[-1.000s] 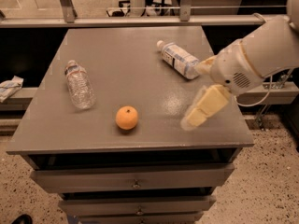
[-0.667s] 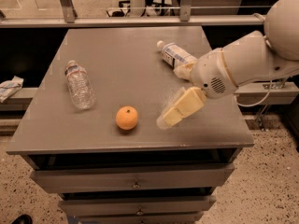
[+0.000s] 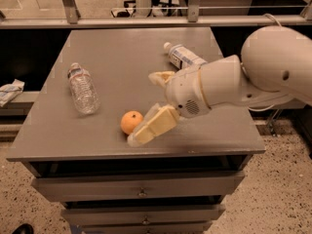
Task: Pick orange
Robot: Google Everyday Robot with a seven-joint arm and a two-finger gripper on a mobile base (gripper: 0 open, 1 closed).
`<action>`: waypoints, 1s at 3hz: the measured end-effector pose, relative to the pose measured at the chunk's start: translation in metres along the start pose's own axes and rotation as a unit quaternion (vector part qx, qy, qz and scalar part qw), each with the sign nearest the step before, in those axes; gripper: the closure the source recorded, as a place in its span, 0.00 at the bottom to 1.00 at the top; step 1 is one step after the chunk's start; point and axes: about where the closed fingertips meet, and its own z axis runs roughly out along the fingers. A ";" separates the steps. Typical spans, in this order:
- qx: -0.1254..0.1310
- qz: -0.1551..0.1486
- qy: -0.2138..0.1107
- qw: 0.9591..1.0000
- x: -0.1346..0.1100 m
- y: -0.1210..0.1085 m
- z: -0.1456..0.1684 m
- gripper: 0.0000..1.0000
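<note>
The orange (image 3: 129,122) is a small round fruit on the grey table (image 3: 117,48), near its front edge. My gripper (image 3: 143,109) comes in from the right on a white arm (image 3: 243,79) and is open. Its near cream finger (image 3: 153,126) lies just right of the orange, touching or almost touching it. The far finger (image 3: 160,77) is further back, above the table top. The orange sits at the mouth of the gap and is not held.
A clear plastic bottle (image 3: 82,88) lies on the table's left side. A second bottle (image 3: 184,56) lies at the back right, partly behind the arm. Drawers (image 3: 141,191) sit under the table top. A metal rail (image 3: 146,19) runs behind the table.
The gripper has moved left and toward the front edge, from the table's right side up to the orange. The orange and both bottles have not moved.
</note>
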 end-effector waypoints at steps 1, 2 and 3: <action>0.004 -0.019 -0.005 1.000 0.006 0.009 0.021 0.00; 0.011 -0.022 0.002 1.000 0.026 0.004 0.033 0.00; 0.013 -0.019 0.005 1.000 0.035 -0.001 0.035 0.00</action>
